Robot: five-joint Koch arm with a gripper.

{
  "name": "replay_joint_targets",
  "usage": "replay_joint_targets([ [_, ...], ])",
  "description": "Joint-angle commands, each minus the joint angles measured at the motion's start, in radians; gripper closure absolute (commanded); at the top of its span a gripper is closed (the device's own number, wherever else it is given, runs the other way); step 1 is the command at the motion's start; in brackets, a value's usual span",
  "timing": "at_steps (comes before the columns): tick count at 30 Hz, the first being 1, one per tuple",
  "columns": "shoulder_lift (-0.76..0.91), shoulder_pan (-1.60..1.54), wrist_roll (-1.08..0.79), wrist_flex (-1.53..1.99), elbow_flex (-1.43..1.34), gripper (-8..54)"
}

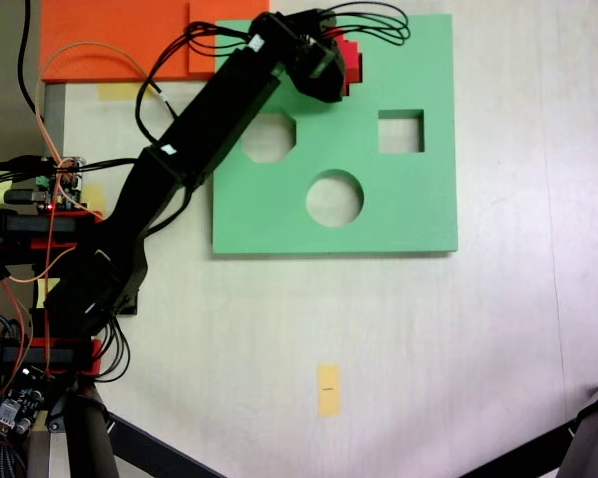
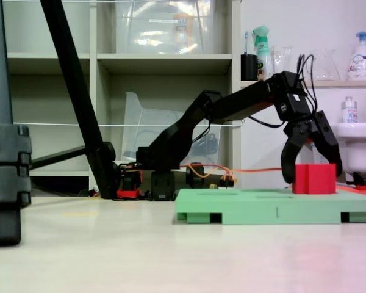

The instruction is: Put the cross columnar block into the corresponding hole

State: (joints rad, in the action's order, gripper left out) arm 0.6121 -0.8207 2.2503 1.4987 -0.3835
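Pale, smooth worktop (image 1: 458,349), faintly glossy. On it, a square green foam board (image 1: 419,219), matte, thick and flat, with notches along its lower edge in the low side-on fixed view (image 2: 274,207). Three cutouts plain from above: octagonal (image 1: 268,137), square (image 1: 401,130), round (image 1: 334,197). The corresponding hole near the board's upper edge, hidden under the arm and block, so its plus outline not readable. Beyond the board's top-left corner, an orange foam slab (image 1: 110,40), also matte, with a second orange piece overlapping it. A small yellow tape strip (image 1: 328,388) on the worktop, well apart from the board. The cross columnar block (image 2: 314,178): bright red, soft-edged foam, upright on the board top in the side-on view, its lower end level with the board surface and most of its height above it; from above (image 1: 353,62), stepped red corners just beside the black wrist. Black arm (image 1: 199,139), hard plastic with looping cables, stretched from the base at the left to the board's far part. Fingers (image 2: 310,170) spread and arched down on either side of the block, dark tips near its flanks; contact or a true grip not clear, so released or clenched impossible to tell. Black tripod legs (image 2: 73,91) in the foreground.
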Motion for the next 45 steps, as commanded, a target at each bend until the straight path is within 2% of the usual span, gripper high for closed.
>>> replay_joint_targets([
  [1, -0.018, 0.005, -0.009, 0.054, -0.023, 14.0],
  [2, -0.018, 0.006, -0.009, 0.055, -0.023, 13.4],
  [6, 0.014, 0.006, -0.005, 0.089, -0.021, -1.1],
  [8, 0.046, 0.012, -0.008, 0.112, -0.021, -6.4],
  [15, 0.232, 0.003, -0.046, 0.158, -0.021, -6.4],
  [18, 0.336, 0.005, -0.127, 0.173, -0.021, -6.3],
  [22, 0.486, 0.021, -0.353, 0.209, -0.025, -3.9],
  [24, 0.548, 0.049, -0.463, 0.233, -0.029, -0.4],
  [26, 0.595, 0.077, -0.63, 0.258, -0.041, 2.0],
  [31, 0.698, 0.23, -1.074, 0.262, -0.161, 2.4],
  [36, 0.749, 0.492, -1.138, 0.245, -0.155, 2.4],
  [40, 0.741, 0.735, -1.382, 0.196, -0.161, 4.7],
  [41, 0.755, 0.759, -1.419, 0.13, -0.219, 5.0],
  [45, 0.977, 0.893, -1.666, -0.278, -0.687, 6.1],
])
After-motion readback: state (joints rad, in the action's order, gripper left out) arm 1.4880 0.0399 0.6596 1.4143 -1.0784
